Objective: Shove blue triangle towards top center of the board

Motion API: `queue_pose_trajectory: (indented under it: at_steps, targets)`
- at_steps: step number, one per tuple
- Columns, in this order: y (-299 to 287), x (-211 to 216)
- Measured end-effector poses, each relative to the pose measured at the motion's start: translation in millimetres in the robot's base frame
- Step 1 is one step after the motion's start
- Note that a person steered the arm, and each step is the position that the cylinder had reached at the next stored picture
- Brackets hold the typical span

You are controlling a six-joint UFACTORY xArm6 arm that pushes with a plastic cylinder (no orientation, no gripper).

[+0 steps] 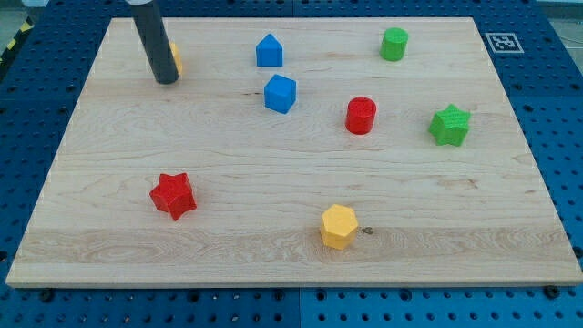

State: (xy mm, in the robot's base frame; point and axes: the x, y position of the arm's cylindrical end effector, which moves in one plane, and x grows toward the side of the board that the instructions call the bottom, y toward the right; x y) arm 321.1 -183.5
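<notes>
Judging by how things lie, the shove has not begun. My tip [167, 81] rests in the upper left of the frame, right beside a yellow block [176, 57] mostly hidden behind the rod, and well apart from the blue triangle [269, 50]. It is a bare rod holding nothing. That triangle already sits near the board's [109, 264] upper edge, a little left of center, above the blue cube [281, 94]. What's left seems to be a short nudge rightward.
</notes>
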Motion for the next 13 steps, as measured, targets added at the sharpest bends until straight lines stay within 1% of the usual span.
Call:
queue_pose_trajectory:
  at_steps: [1, 5, 6, 8, 9, 10, 11, 12, 13]
  targets:
    - [-1, -6]
    - [-4, -1]
    - [-4, -14]
    - [-4, -21]
    - [-7, -35]
    - [-18, -35]
    - [-22, -34]
    - [16, -8]
    - [32, 8]
